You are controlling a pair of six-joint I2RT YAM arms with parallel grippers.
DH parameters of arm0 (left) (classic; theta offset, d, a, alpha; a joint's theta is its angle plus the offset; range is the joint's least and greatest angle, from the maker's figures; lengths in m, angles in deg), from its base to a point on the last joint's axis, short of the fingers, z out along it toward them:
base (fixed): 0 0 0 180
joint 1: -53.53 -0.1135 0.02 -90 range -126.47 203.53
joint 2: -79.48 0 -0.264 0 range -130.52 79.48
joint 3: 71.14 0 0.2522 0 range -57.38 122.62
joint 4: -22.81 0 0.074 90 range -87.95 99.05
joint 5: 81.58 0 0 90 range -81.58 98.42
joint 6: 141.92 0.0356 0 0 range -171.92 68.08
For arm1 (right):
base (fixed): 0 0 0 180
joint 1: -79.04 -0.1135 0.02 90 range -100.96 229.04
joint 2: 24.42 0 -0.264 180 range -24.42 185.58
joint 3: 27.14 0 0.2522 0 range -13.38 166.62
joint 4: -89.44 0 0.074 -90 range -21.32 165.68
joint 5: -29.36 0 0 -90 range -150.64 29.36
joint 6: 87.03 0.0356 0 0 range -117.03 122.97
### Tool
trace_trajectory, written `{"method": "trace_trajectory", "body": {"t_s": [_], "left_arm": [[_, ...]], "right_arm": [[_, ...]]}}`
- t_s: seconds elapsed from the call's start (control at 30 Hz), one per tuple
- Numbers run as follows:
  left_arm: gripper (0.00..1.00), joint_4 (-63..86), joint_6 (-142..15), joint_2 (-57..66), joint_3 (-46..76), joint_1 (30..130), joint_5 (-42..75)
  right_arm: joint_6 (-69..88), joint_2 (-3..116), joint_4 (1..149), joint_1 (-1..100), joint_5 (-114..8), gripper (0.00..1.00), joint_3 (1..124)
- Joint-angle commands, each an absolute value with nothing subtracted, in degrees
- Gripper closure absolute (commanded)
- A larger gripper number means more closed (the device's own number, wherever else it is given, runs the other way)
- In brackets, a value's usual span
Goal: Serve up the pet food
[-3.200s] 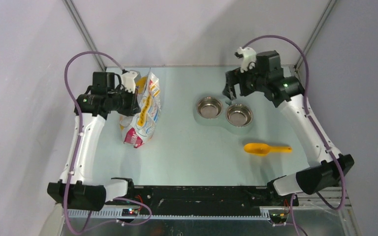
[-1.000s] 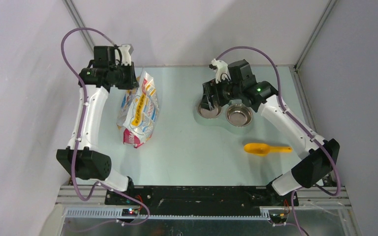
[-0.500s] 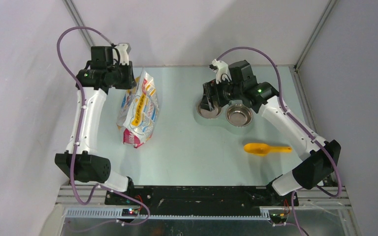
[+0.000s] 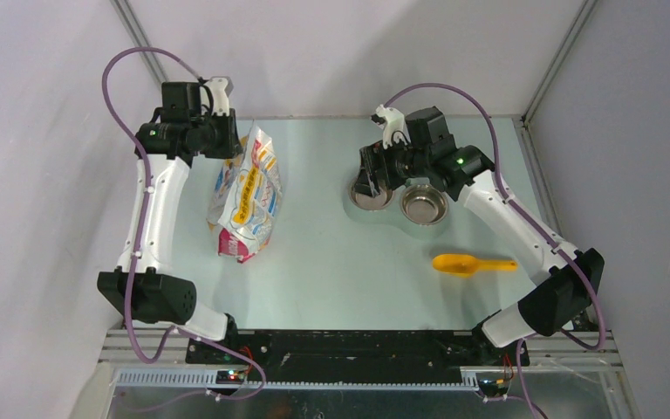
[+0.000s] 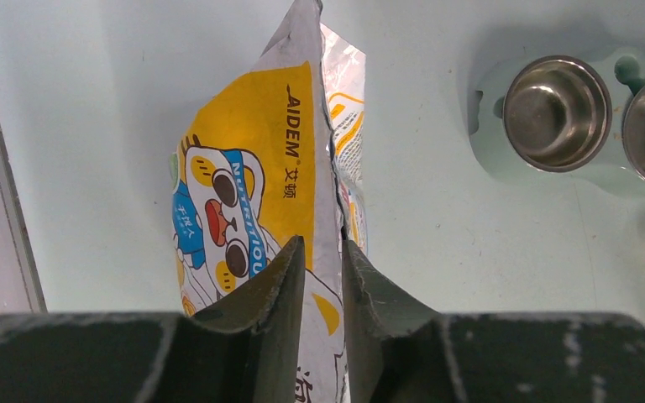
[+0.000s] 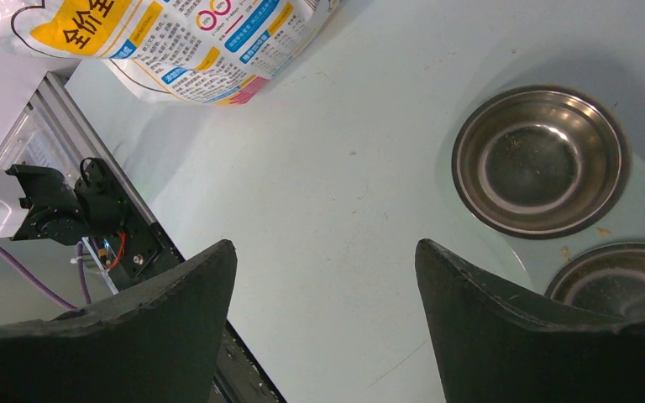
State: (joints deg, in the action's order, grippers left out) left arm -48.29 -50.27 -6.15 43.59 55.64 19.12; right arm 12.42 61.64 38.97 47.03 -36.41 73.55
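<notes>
Fingers of the left gripper point(image 5: 321, 252) stand slightly apart at the upper edge of the foil bag point(image 5: 256, 193); the bag reaches down to the table point(image 4: 331, 262) at the far left. Pet food cannot be seen: the bag's printed foil hides its contents, and only a few tan specks, too small to identify, lie on the pale green stand point(image 6: 584, 239) between the bowls. Right gripper point(image 6: 326, 252) holds its jaws spread wide, hovering over bare table just beside the steel bowl point(image 6: 540, 159); a second steel bowl point(image 6: 621, 281) sits next to it in the same stand. Yellow scoop point(image 4: 467, 263) lies flat on the right side of the table, well apart from both grippers
</notes>
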Motion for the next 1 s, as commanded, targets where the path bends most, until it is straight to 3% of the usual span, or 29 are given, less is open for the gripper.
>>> {"method": "trace_trajectory", "body": {"t_s": [0.0, 0.37, 0.97], "left_arm": [[0.69, -47.51, -48.86, -5.65, 43.59, 55.70, 21.11], [0.74, -47.46, -47.69, -5.42, 42.33, 56.26, 17.67], [0.73, -47.06, -46.63, -8.40, 43.70, 58.51, 15.56]], "right_arm": [[12.29, 61.32, 41.27, 46.99, -36.12, 0.19, 73.38], [12.14, 60.88, 41.12, 46.96, -36.27, 0.19, 73.17], [12.10, 61.35, 41.49, 46.96, -36.42, 0.18, 72.22]]}}
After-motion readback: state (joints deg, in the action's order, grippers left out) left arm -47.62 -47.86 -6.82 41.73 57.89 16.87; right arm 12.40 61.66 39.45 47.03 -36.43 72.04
